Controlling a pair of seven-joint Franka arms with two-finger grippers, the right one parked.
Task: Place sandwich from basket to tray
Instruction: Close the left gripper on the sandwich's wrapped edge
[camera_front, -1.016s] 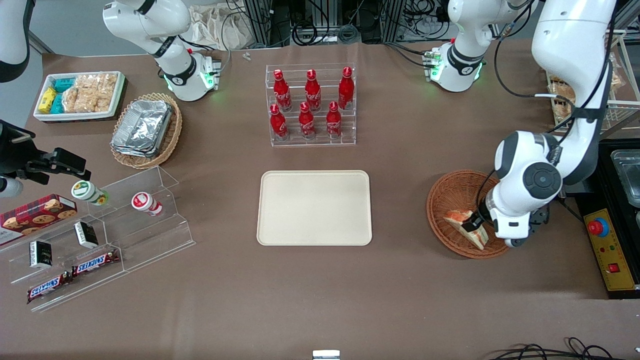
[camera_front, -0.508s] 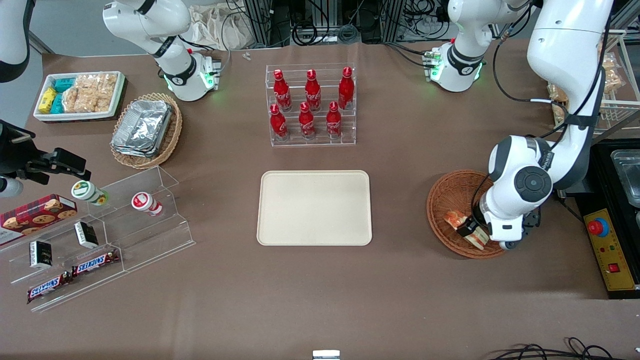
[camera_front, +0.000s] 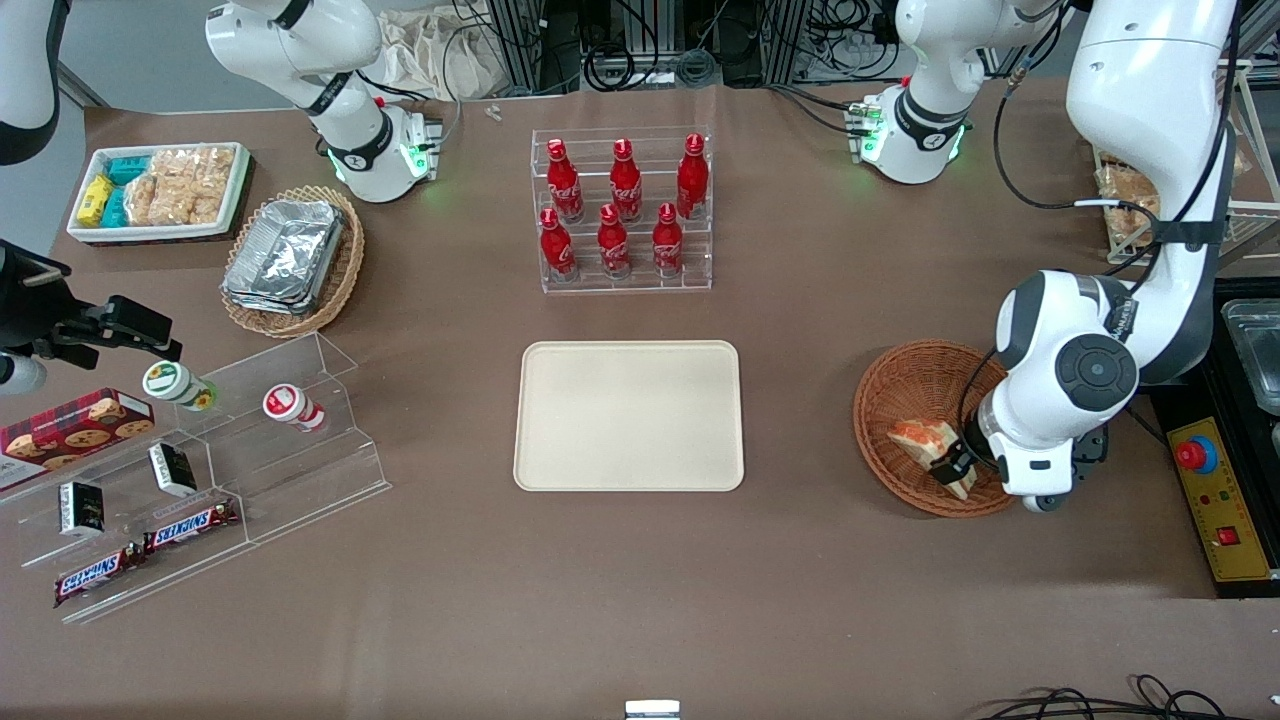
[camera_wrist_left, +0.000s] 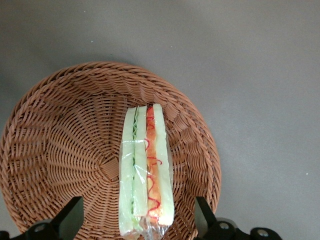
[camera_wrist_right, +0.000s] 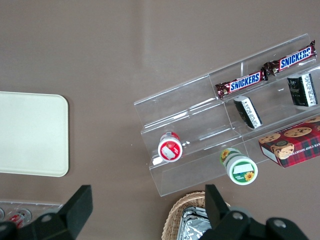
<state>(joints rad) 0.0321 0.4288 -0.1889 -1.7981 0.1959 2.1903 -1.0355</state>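
1. Your tool hangs above the basket near the bench's working-arm end, fingers spread wide astride the sandwich, gripping nothing.
2. Lower further, centre on the wedge, pinch the bread faces gently.
3. Tray sits mid-bench.

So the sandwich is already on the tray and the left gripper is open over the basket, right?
Not quite. The sandwich is not on the tray; it lies in the basket, as the left wrist view shows. The tray holds nothing. The rest stands: the left gripper is open over the basket, its fingers either side of the sandwich.
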